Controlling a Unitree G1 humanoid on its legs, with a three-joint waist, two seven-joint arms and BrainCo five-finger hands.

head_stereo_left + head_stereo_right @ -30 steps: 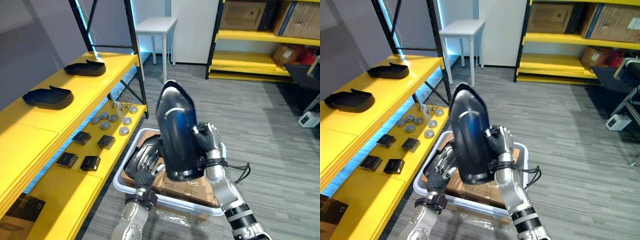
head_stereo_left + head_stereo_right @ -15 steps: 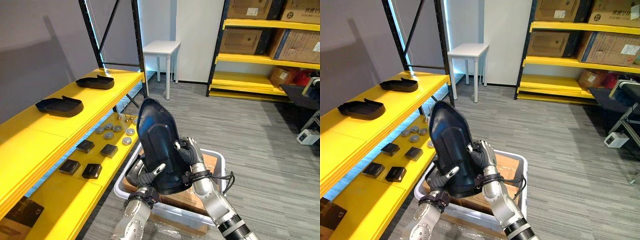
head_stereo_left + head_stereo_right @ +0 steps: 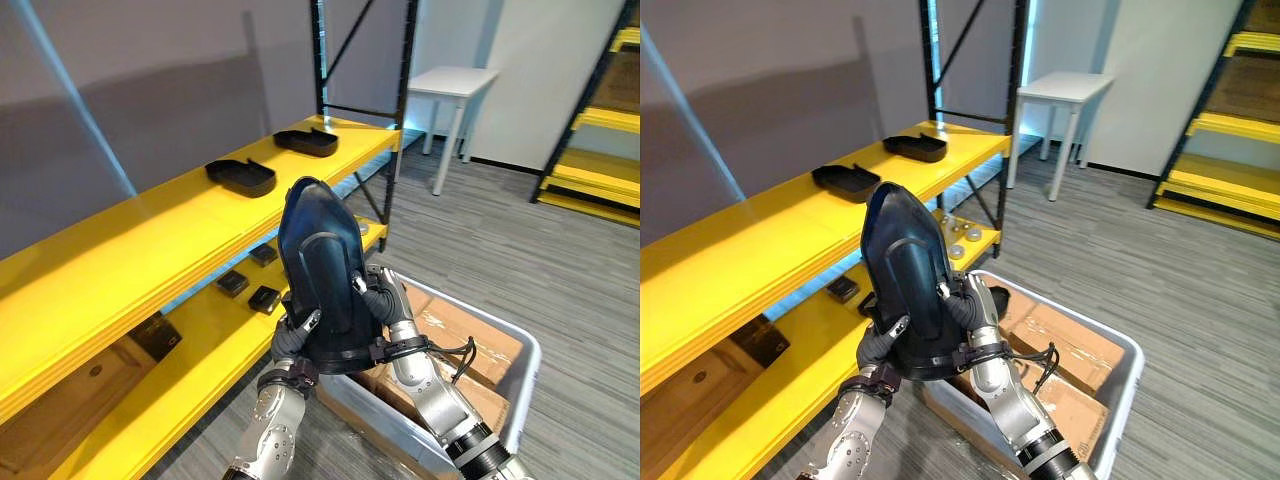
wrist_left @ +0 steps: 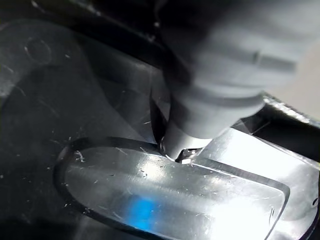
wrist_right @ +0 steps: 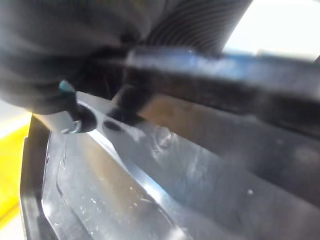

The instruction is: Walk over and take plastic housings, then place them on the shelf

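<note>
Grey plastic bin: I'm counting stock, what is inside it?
Brown cardboard boxes lie in the grey plastic bin; the raised black plastic housing hides its left part.

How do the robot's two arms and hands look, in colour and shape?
Both arms are silver-grey and rounded: the left arm and the right arm. A dark ribbed cover wraps each wrist and the back of each hand. The left hand and the right hand have dark fingers with silver tips.

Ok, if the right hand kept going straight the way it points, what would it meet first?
The housing that the right hand grips. Beyond it, the line seems to lead to the yellow shelf, though depth is unclear.
</note>
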